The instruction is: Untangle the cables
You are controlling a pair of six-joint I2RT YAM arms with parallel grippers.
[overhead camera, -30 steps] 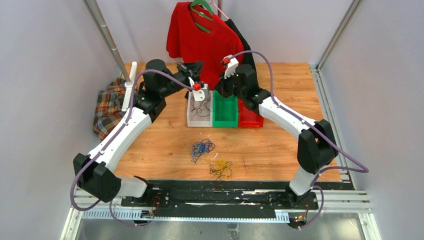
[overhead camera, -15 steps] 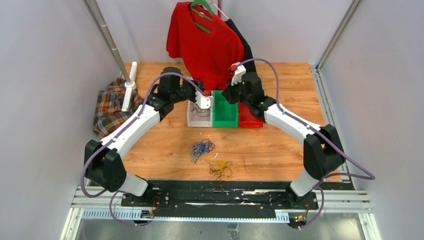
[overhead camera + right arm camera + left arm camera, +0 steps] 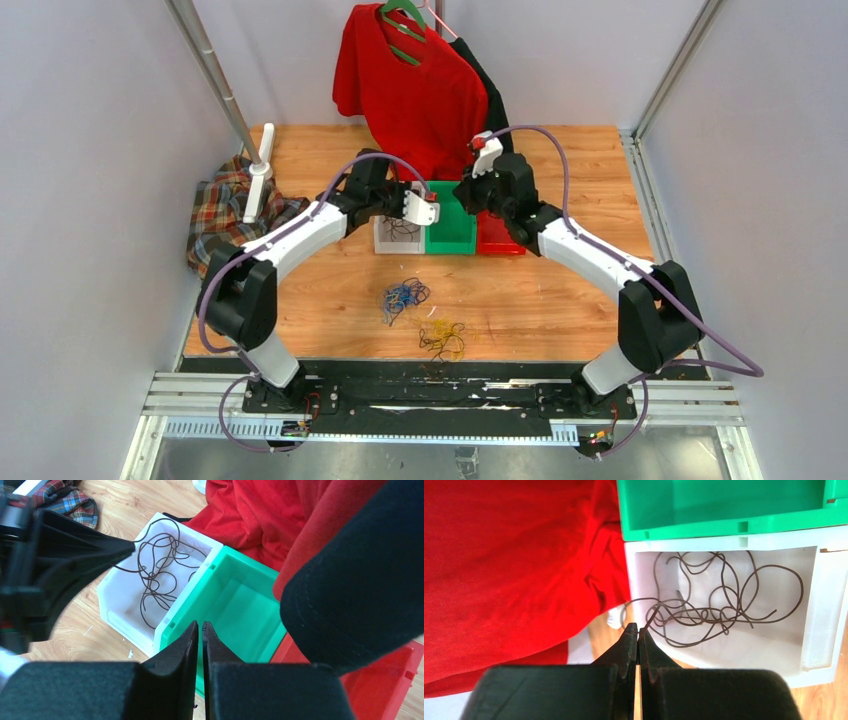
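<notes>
A black cable (image 3: 714,605) lies looped in the white bin (image 3: 819,605); it also shows in the right wrist view (image 3: 157,565). My left gripper (image 3: 638,630) is shut on one end of this cable at the bin's corner beside the red shirt. It sits over the white bin in the top view (image 3: 398,212). My right gripper (image 3: 200,625) is shut and empty above the green bin (image 3: 240,605), and shows in the top view (image 3: 462,200). A blue tangle of cables (image 3: 403,296) and a yellow and black tangle (image 3: 443,335) lie on the table in front of the bins.
White bin (image 3: 383,243), green bin (image 3: 450,245) and red bin (image 3: 500,245) stand side by side mid-table. A red shirt (image 3: 410,80) hangs behind them, close to both grippers. A plaid cloth (image 3: 225,215) and a white stand (image 3: 258,180) are at the left.
Both arms have moved. My left gripper moved down over the white bin. My right gripper shifted right along the green bin.
</notes>
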